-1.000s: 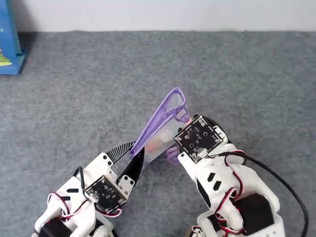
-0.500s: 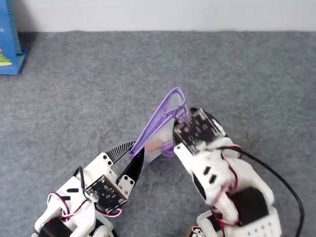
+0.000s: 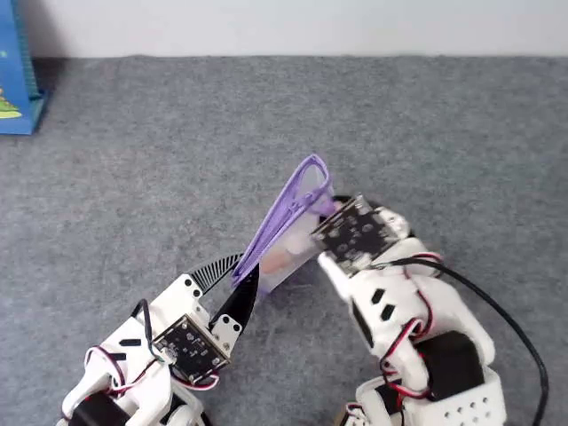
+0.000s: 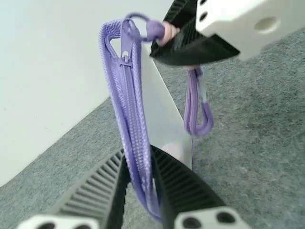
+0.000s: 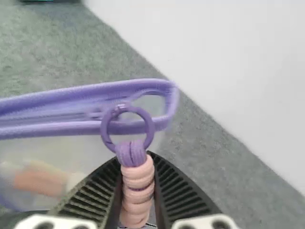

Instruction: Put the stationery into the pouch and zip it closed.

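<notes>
Near the front middle of the grey table [image 3: 133,160], the pouch [image 3: 282,232] is standing on edge, strung between the two arms with its purple zip edge uppermost.

- Left gripper [image 4: 138,191] is clamping the near end of the zip edge, jaws closed on the purple tape.
- Right gripper [image 5: 136,188] is pinching the pink bead charm [image 5: 137,191] that is hanging from the pull ring [image 5: 127,125], out at the pouch's far end.
- A pinkish stationery item [image 5: 33,181] is showing through the clear wall, lying low inside. No loose stationery is lying on the mat.

Progress, as a judgement: filling is looking done. In the left wrist view the teeth are reading as meshed from the left gripper up to the slider [image 4: 126,47], with a small loop gaping beyond it. So a short last stretch of zip is probably remaining, then release.

Room: the far end of the pouch is pointing toward the white wall [image 3: 284,27], with open mat lying between them. The blue box [image 3: 16,71] is sitting well apart at the table's far left corner. The two arms are crowding each other at the front edge, so a pull away from the left gripper is looking like the freer direction.
</notes>
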### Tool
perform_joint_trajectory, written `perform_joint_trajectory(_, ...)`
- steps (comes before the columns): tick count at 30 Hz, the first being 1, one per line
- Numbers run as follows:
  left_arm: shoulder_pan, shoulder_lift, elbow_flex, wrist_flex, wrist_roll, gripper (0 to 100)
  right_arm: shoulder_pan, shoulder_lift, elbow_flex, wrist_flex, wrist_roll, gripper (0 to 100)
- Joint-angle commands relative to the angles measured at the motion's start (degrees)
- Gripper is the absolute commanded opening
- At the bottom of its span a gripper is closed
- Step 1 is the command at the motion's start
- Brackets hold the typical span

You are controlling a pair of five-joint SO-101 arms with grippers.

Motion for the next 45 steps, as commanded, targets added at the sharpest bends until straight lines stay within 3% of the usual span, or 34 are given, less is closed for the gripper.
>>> perform_joint_trajectory(1,0.0,0.2,0.9,1.0,-0.5,1,5.3,-0.2,0.0,-3.6,3.7,0.9)
perform_joint_trajectory(12,0.0,0.2,1.0,1.0,-0.5,1,14.3,10.6,-0.4,-12.5,5.0,0.9)
perform_joint_trajectory(27,0.0,0.2,1.5,0.9,-0.6,1,21.6,20.1,-6.0,-13.1,4.5,0.9)
perform_joint_trajectory(32,0.0,0.2,1.5,0.8,-0.6,1,21.3,20.0,-6.1,-10.2,1.8,2.3)
perform_joint_trajectory(37,0.0,0.2,1.5,0.8,-0.6,1,16.2,18.4,-8.7,3.3,-0.8,18.0)
perform_joint_trajectory(45,0.0,0.2,1.5,0.8,-0.6,1,6.6,6.7,-8.6,16.3,-5.5,18.5)
